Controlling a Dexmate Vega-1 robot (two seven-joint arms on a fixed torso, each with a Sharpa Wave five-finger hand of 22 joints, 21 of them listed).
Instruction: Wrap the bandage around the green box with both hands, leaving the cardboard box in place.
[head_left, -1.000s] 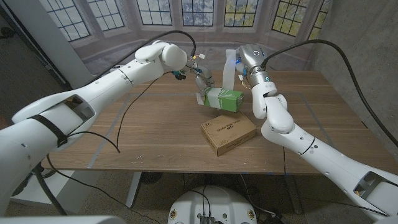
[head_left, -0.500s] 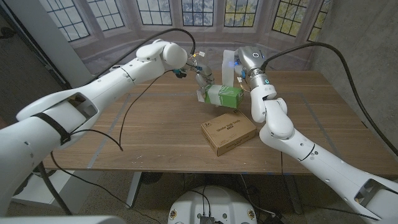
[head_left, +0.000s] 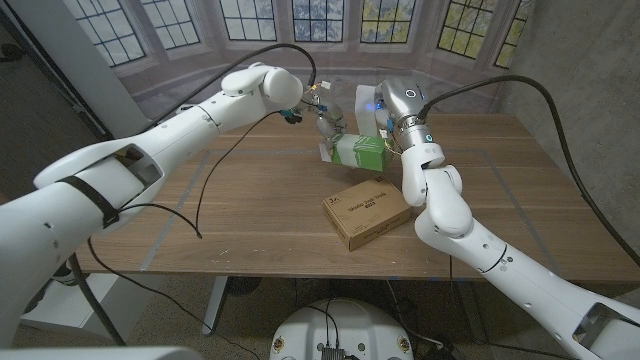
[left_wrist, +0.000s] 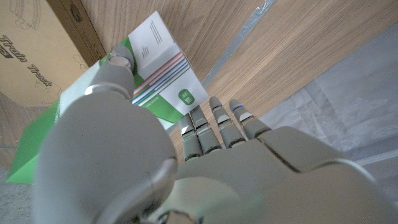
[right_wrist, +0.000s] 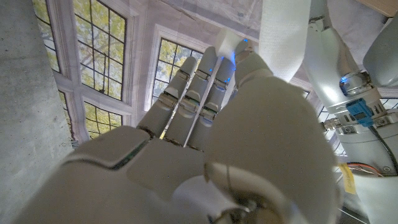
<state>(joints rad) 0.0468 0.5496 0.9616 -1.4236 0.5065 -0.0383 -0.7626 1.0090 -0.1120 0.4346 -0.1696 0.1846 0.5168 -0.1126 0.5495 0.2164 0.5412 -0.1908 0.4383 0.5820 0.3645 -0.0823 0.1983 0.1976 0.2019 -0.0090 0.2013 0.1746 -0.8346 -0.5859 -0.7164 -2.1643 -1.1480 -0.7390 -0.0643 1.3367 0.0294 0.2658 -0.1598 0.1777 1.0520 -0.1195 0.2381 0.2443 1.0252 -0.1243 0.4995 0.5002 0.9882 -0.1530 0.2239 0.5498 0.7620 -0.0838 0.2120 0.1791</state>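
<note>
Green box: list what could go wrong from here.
The green box is held off the table by the left robot hand; tension from the bandage in the right robot hand might twist it loose. If it drops, it could knock the cardboard box just below.

the head view is evenly and softly lit, with the wooden table showing only faint shadows under the cardboard box, and the straight lines bend outward near the picture's edges. in the left wrist view the left hand close to the lens is soft and out of focus while the green box is sharper. in the right wrist view the right hand is blurred and pale against bright windows.
</note>
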